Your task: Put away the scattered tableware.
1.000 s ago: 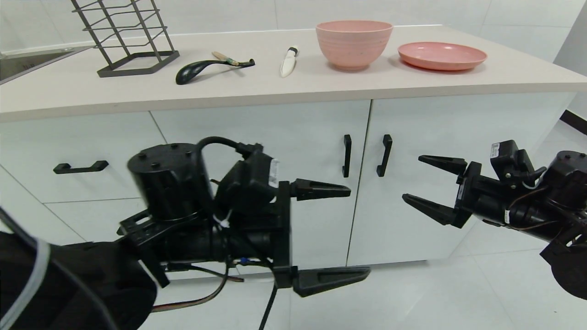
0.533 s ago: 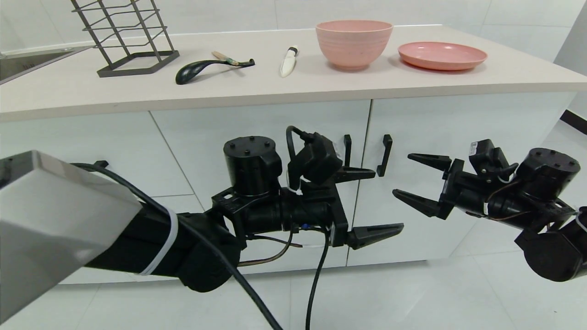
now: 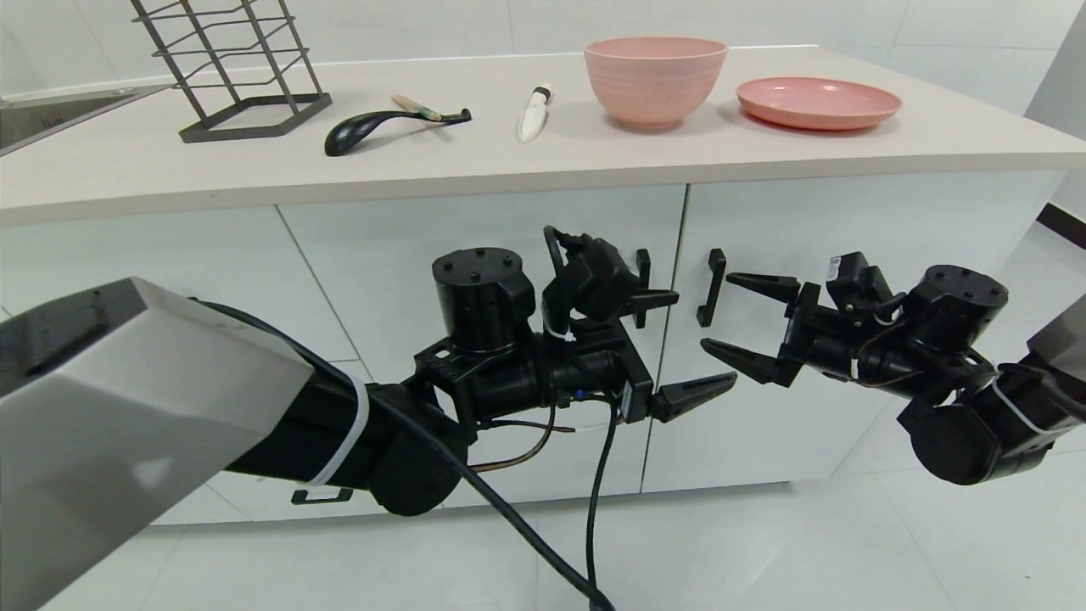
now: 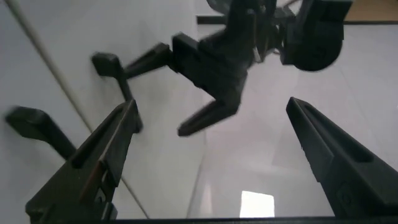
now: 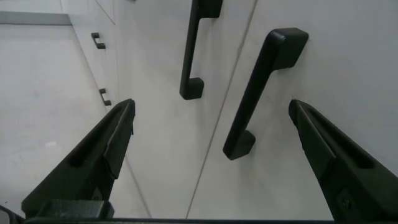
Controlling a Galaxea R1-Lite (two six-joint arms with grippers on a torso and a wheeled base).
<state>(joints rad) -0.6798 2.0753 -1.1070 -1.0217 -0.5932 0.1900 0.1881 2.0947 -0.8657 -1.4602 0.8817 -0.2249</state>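
– Pink bowl (image 3: 654, 81) and pink plate (image 3: 818, 102): where are they?
– Both are on the counter (image 3: 509, 165), toward its right end. The plate is just beside the bowl, not touching it.
– And the cutlery?
– Along the counter's middle there is a white knife (image 3: 534, 114). Further left lies a black spoon (image 3: 365, 130), its handle crossing a small wooden-handled piece (image 3: 414, 106). A wire rack (image 3: 246, 76) stands on the counter's left part, near the sink (image 3: 51, 114) at its left end.
– The arms?
– Both are below the counter's front edge, before the white cabinet doors. The left gripper (image 3: 706, 338) has its fingers spread wide and holds nothing. The right gripper (image 3: 717, 310) is likewise spread apart with nothing in it.
– Any contact under the counter?
– No. In the right wrist view a black door handle (image 5: 264, 93) shows between that gripper's fingers, untouched. The grippers are near each other but apart.
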